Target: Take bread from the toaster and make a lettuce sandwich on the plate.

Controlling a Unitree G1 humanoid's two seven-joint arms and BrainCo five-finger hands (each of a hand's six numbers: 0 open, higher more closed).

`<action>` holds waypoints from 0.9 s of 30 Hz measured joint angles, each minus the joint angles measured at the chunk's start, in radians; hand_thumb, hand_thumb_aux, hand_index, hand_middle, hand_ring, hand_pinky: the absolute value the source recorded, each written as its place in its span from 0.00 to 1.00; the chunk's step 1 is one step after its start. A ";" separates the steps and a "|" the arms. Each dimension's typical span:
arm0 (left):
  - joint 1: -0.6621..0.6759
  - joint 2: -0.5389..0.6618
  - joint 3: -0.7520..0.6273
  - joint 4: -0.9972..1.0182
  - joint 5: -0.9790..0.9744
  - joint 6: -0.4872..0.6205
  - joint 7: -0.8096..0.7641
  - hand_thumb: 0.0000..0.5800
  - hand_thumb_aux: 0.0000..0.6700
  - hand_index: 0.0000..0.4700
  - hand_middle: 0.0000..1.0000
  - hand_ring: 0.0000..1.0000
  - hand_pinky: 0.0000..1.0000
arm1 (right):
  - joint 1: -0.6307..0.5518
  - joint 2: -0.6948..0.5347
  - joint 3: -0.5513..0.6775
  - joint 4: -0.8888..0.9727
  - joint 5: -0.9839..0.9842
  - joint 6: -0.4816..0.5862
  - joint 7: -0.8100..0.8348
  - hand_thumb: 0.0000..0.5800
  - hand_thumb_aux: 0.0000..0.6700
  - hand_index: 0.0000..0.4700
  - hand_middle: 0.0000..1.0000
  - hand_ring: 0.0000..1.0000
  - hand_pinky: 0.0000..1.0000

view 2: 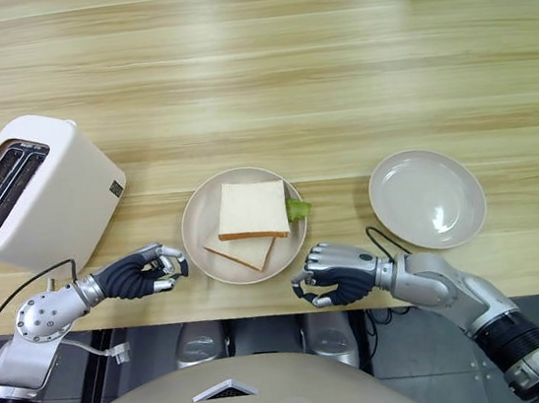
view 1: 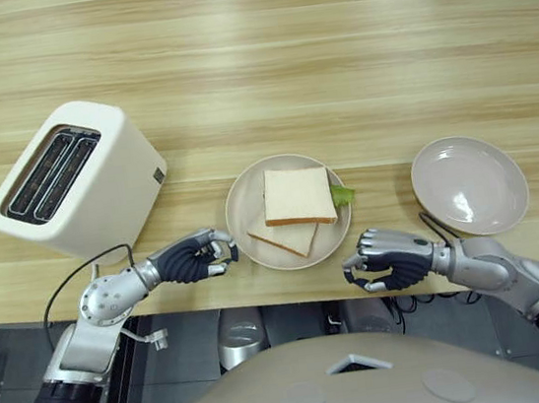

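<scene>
A cream toaster (view 1: 88, 181) stands at the left of the table, and I see no bread in its two slots. On the nearer beige plate (view 1: 241, 210) lie two bread slices (view 1: 299, 196), the top one shifted off the lower, with a bit of green lettuce (view 1: 343, 195) sticking out at the right between them. My left hand (view 1: 195, 257) is above the table's front edge just left of that plate, fingers curled, holding nothing. My right hand (view 1: 388, 258) is above the front edge, right of the plate, fingers curled and empty.
A second beige plate (view 1: 469, 185) lies bare at the right. The toaster's white cord (view 1: 80, 271) loops off the front edge by my left arm. The wooden table (view 1: 281, 61) stretches open behind the plates.
</scene>
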 measured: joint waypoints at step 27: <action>-0.192 -0.140 -0.178 0.260 0.215 0.034 0.133 1.00 1.00 0.98 1.00 1.00 1.00 | -0.126 0.199 0.002 0.072 -0.400 0.341 -0.150 1.00 1.00 0.98 1.00 1.00 1.00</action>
